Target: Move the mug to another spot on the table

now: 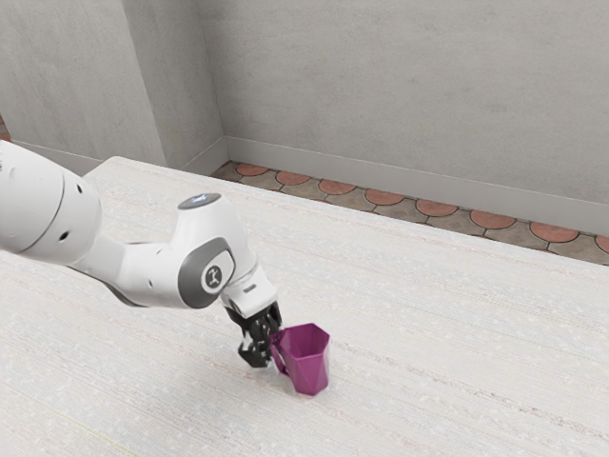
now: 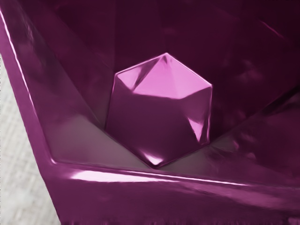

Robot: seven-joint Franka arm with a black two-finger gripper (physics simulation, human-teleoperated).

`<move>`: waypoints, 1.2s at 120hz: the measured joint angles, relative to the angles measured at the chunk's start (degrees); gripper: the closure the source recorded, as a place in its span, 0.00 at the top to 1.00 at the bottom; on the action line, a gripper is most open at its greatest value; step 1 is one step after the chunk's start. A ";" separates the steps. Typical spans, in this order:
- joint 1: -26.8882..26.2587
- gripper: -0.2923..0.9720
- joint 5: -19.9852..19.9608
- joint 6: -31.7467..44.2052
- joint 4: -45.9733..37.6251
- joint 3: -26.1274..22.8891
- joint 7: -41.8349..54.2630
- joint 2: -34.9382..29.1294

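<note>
The purple mug is sitting low on the tabletop, near the bottom middle of the exterior view. It is looking about upright. I cannot tell if its bottom is touching the tabletop or hanging just above it.

The white arm is reaching down from the exterior view's left. The black tool is pressing in at the mug's side wall, on the exterior view's left of the mug. I cannot tell if the tool is open or closed, or if it is really holding the mug. It is right against the mug, and that is all I can say.

In the wrist view, the camera is looking down into the mug. The shiny inside bottom is showing, with a bit of pale tabletop beside the rim.

Here is what I am thinking could go wrong:

- The tool is at one side only, so the mug could be hanging crooked when it goes up. It could tip or swing.
- The mug is shiny with slanted, flat sides. If the hold is weak, it could be slipping out and dropping.
- If the tool is not really holding, the arm could be pushing the mug over and not lifting it.
- If the arm is moving sideways too low, the mug's bottom could be dragging and catching on the tabletop.
</note>
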 joint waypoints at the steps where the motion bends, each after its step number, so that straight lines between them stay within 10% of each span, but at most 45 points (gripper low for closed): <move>1: 0.00 0.42 -0.01 0.03 0.00 0.00 0.03 0.00; 68: 0.11 0.20 -6.03 7.54 -1.04 -1.97 2.71 -2.26; 144: 0.13 0.17 -38.60 21.07 -17.21 0.52 10.43 -18.33</move>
